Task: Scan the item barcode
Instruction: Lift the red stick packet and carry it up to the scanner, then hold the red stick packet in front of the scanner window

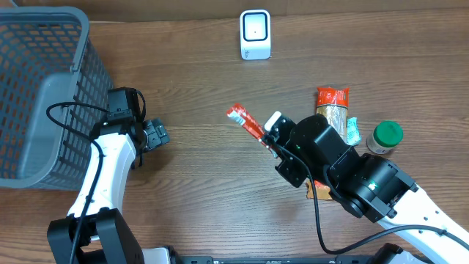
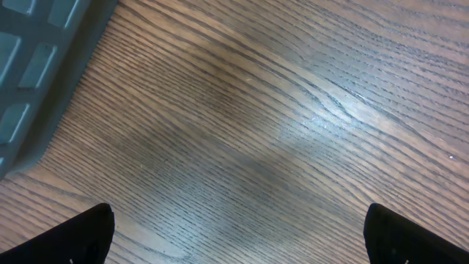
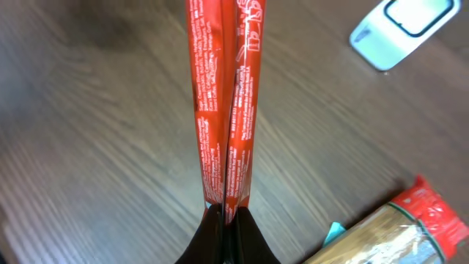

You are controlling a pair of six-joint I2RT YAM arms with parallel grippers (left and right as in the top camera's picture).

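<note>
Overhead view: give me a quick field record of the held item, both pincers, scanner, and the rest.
held item: red stick sachet, clamped in right pincer, apart from scanner
left pincer: open, empty, beside grey basket
scanner: white, top centre of view
waiting: orange-topped snack pack, teal packet, green-lidded jar

There is one wooden table; two robot arms stand at it, one left arm and one right arm; each ends in a single gripper, so two in all, the left gripper and the right gripper; one grey mesh basket; one white scanner; one long red stick packet; one tan packet with a red-orange end; one small teal packet; one green-lidded jar; one orange-brown scrap, half hidden under the right arm, its kind unclear; two black cables, one per arm.
</note>
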